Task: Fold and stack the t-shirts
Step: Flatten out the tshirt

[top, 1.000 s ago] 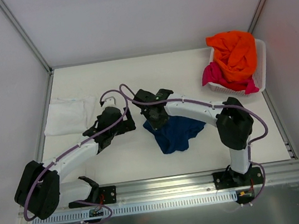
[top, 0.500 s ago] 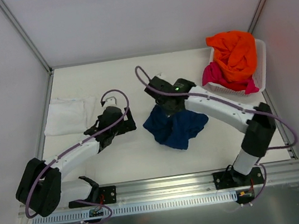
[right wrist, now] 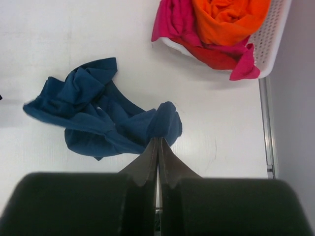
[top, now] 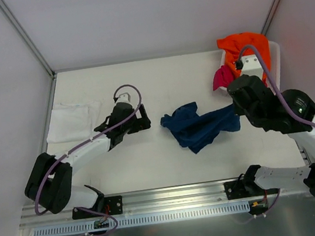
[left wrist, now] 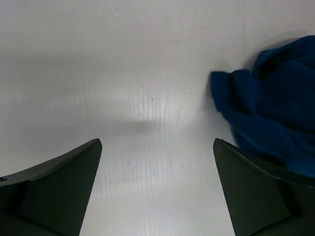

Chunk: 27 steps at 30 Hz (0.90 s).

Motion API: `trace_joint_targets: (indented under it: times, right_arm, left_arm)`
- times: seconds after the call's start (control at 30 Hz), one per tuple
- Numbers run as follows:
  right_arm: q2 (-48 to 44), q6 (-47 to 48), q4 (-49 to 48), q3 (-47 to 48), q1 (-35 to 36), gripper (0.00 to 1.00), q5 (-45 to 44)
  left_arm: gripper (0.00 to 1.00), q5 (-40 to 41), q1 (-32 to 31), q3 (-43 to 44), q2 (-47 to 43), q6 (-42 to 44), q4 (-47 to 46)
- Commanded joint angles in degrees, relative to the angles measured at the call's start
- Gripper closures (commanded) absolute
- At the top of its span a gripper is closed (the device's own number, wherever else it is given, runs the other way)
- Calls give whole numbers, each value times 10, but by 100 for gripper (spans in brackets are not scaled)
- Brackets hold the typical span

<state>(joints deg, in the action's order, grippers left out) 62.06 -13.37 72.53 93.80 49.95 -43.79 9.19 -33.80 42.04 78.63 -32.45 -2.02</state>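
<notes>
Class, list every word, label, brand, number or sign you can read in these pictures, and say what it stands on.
None can be read: the navy shirt, white shirt, orange shirt, pink shirt and basket all look plain, with no print or label showing.

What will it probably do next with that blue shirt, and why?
Probably the open left gripper reaches to the crumpled free end of the navy shirt and pinches it: the right gripper is shut on the other end, so two grips could spread it flat.

Bright, even light, soft shadows (faint beside navy t-shirt [top: 200,126])
</notes>
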Motion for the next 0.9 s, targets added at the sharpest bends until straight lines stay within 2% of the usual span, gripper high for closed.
trace_joint_targets:
  times: [0.0,0.1,0.3,0.47,0.53,0.67,0.73,0.87]
  right_arm:
    - [-11,-13,45,9,-6,99,-38]
    - [-4,-13,51,13,-6,100,-40]
    - [-21,-28,68,9,-7,100,-65]
    - [-38,-27,77,4,-16,100,-65]
    - [-41,-27,77,-1,-20,99,-66]
    - [-36,-28,76,-8,-23,100,-67]
    - [-33,-31,76,-10,-24,100,-71]
    - [-34,-32,66,-14,-24,99,-65]
  left_arm:
    - [1,-59,-6,38,25,-2,-37]
    - [1,-93,-14,83,69,4,-64]
    - [1,-219,-17,137,166,-30,-140]
    - [1,-258,-40,112,201,-99,-143]
    - [1,-255,-50,96,191,-118,-134]
    - [1,-172,-83,41,124,-140,-91]
    - [1,-165,-90,7,83,-148,-82]
    - [1,-161,-94,-25,64,-147,-79]
